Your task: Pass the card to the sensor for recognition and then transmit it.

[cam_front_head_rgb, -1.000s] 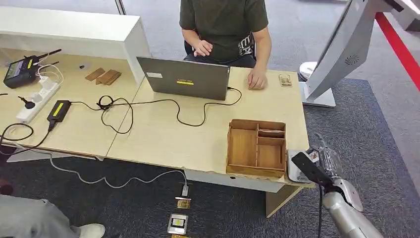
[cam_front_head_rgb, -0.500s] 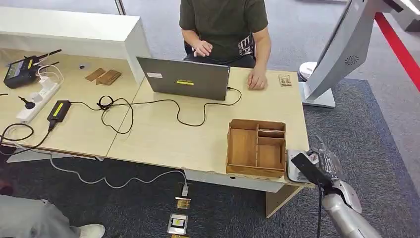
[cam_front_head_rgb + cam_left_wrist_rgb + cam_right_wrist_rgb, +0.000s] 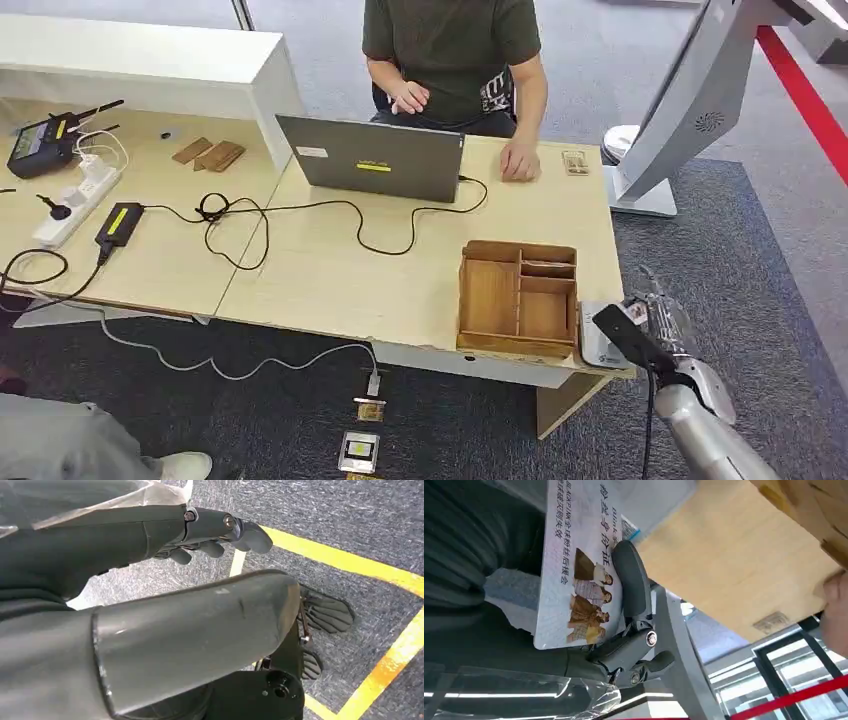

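Head view: right hand [image 3: 668, 325] grasping the card [image 3: 628, 337] just above the grey sensor [image 3: 597, 349] at the table [image 3: 340, 280] corner, beside the wooden organiser [image 3: 518, 298]; left wrist view: left hand [image 3: 210, 535] hanging with fingers extended, holding nothing; right wrist view: a finger [image 3: 631, 582] pressed across the printed card [image 3: 574, 565].

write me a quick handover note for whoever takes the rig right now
Right hand: holds the card, its thumb pressed on the printed face, at the table's near right corner.
Left hand: hangs low over the carpet, fingers extended, nothing in it.
Things: the card sits just over the grey sensor at the table edge, beside the wooden tray. A person sits at the laptop across the table.
Done: card picked up and brought to the sensor.
Left: confirm it reads (can't tell from here), then hand the card over.
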Controlling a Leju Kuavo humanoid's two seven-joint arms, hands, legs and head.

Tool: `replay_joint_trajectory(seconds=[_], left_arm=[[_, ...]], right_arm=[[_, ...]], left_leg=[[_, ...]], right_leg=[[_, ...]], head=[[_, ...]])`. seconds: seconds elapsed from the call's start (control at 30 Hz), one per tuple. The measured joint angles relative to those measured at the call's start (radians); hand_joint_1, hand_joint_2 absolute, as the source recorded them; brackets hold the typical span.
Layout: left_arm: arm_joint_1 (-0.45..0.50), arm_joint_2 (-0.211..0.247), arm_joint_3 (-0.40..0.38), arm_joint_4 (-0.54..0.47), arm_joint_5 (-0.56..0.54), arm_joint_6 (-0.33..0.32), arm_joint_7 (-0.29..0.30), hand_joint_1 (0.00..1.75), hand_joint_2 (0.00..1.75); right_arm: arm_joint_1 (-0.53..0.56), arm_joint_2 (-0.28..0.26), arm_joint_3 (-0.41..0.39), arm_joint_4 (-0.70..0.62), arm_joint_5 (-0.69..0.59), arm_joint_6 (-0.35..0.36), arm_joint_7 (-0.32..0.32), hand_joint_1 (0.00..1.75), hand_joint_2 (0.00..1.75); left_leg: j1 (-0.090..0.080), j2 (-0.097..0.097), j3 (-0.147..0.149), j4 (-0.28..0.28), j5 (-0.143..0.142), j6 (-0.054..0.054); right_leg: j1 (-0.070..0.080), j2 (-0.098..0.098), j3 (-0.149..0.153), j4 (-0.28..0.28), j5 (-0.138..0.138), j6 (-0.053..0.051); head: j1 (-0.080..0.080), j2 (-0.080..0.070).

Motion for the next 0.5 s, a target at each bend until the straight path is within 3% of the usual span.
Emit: replay_joint_trajectory(seconds=[0.2, 0.4, 0.5], left_arm=[[0.001, 0.0, 0.0, 0.0, -0.005, -0.007, 0.0, 0.0, 0.0], [0.001, 0.005, 0.0, 0.0, -0.005, -0.023, 0.0, 0.0, 0.0], [0.001, 0.008, 0.0, 0.0, -0.008, -0.034, -0.01, 0.0, 0.0]], right_arm=[[-0.084, 0.0, 0.002, -0.016, 0.005, -0.028, -0.046, 1.75, 1.75], [-0.175, 0.005, 0.003, -0.035, 0.013, -0.023, -0.048, 1.75, 1.75], [-0.207, 0.013, 0.004, -0.053, 0.013, -0.025, -0.087, 1.75, 1.75]], left_leg=[[0.0, 0.0, -0.001, 0.0, 0.0, 0.0], [0.0, -0.001, -0.001, 0.0, 0.0, -0.001], [0.0, -0.001, -0.002, 0.0, 0.0, -0.001]], right_leg=[[0.0, 0.0, 0.0, 0.001, 0.0, 0.0], [0.001, 0.0, 0.0, 0.001, 0.0, 0.0], [0.0, 0.0, -0.001, 0.002, 0.001, 0.0]], head=[[0.0, 0.0], [0.0, 0.0], [0.0, 0.0]])
